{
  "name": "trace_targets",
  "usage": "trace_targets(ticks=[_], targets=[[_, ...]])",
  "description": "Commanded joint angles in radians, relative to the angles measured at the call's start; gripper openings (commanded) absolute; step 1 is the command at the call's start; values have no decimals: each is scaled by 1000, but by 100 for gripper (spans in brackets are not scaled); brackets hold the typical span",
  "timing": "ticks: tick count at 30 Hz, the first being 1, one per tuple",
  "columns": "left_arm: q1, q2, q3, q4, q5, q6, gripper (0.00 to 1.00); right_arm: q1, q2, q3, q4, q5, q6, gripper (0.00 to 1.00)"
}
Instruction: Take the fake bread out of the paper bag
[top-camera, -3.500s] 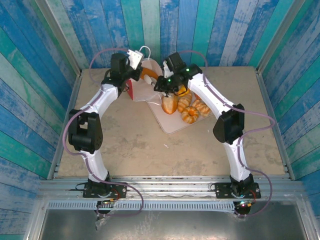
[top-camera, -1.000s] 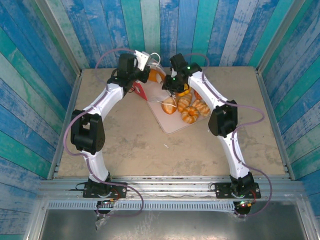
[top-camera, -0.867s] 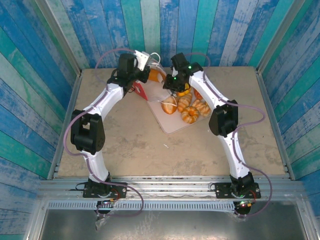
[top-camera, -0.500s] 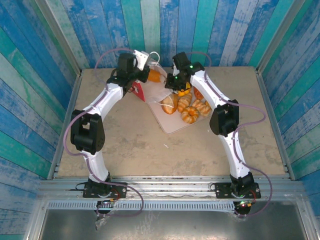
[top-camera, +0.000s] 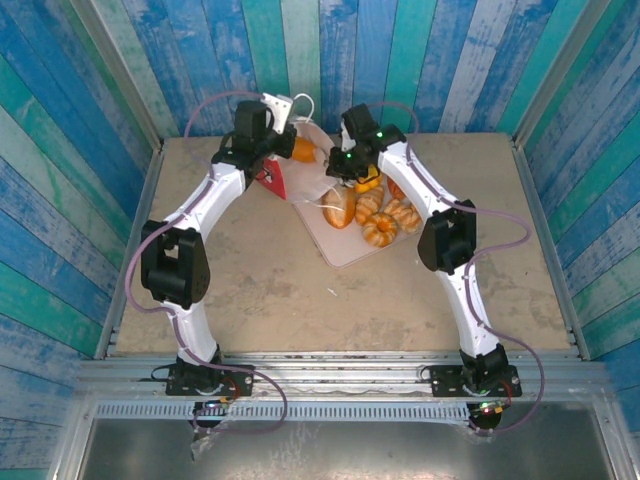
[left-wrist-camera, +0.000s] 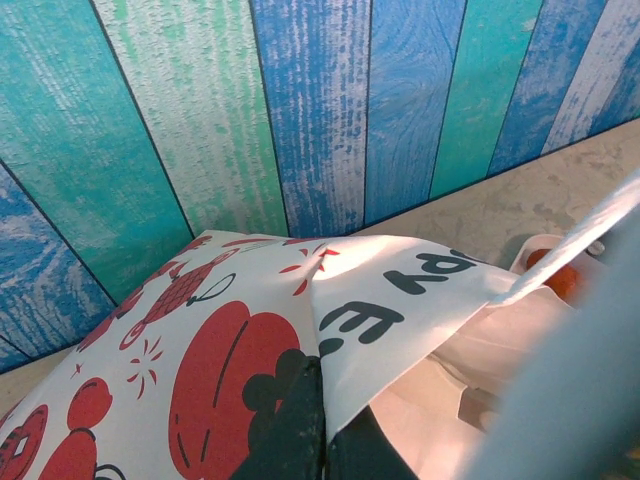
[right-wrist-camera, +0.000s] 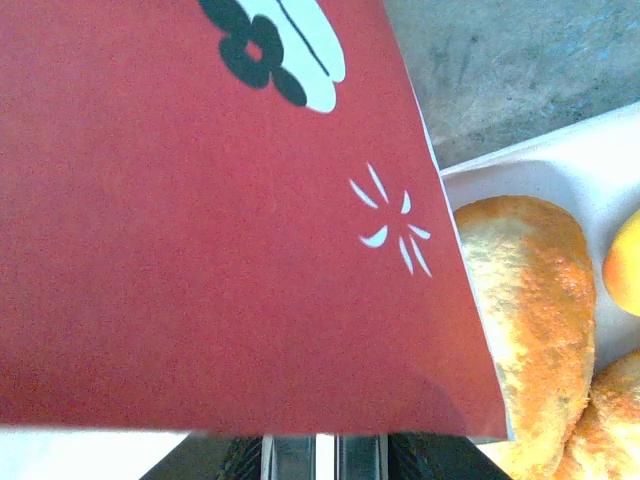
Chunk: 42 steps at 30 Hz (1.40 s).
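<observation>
The paper bag (top-camera: 273, 179), red and white with a fruit pattern, hangs between both grippers at the back of the table. My left gripper (top-camera: 281, 143) is shut on its printed wall (left-wrist-camera: 230, 370), fingers pinched at the fold (left-wrist-camera: 325, 430). My right gripper (top-camera: 333, 168) is partly open behind the edge of the bag's red panel (right-wrist-camera: 200, 220), its jaws (right-wrist-camera: 325, 455) just below that edge. One orange piece of fake bread (top-camera: 304, 151) shows in the bag's mouth, and again past the white inner wall (left-wrist-camera: 556, 281). Several more pieces (top-camera: 380, 228) lie on the pale tray (top-camera: 345, 250).
The tray sits just right of the bag, under my right wrist, with a long bun (right-wrist-camera: 530, 300) on its white surface (right-wrist-camera: 520, 175). The striped blue-green back wall (left-wrist-camera: 300, 120) stands close behind the bag. Bare sandy table (top-camera: 300, 300) spreads toward the arm bases.
My right gripper has closed partway behind the bag's red panel. The left gripper with the bag's other wall has shifted slightly right, and the bag now tilts.
</observation>
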Motion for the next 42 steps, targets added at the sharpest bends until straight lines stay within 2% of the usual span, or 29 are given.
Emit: trace_targets(ticks=[1, 8, 15, 24, 42], targets=[[-6, 24, 37, 16, 3, -33, 0, 20, -74, 4, 23, -2, -30, 1], [-6, 54, 6, 42, -45, -49, 0, 43, -118, 3, -46, 41, -36, 1], [-6, 72, -22, 80, -128, -64, 0, 60, -179, -29, -137, 144, -54, 1], [2, 88, -32, 95, -192, -59, 0, 75, -282, -118, -151, 216, -76, 1], [22, 154, 43, 52, -236, -41, 0, 98, -445, -213, -155, 226, -111, 1]])
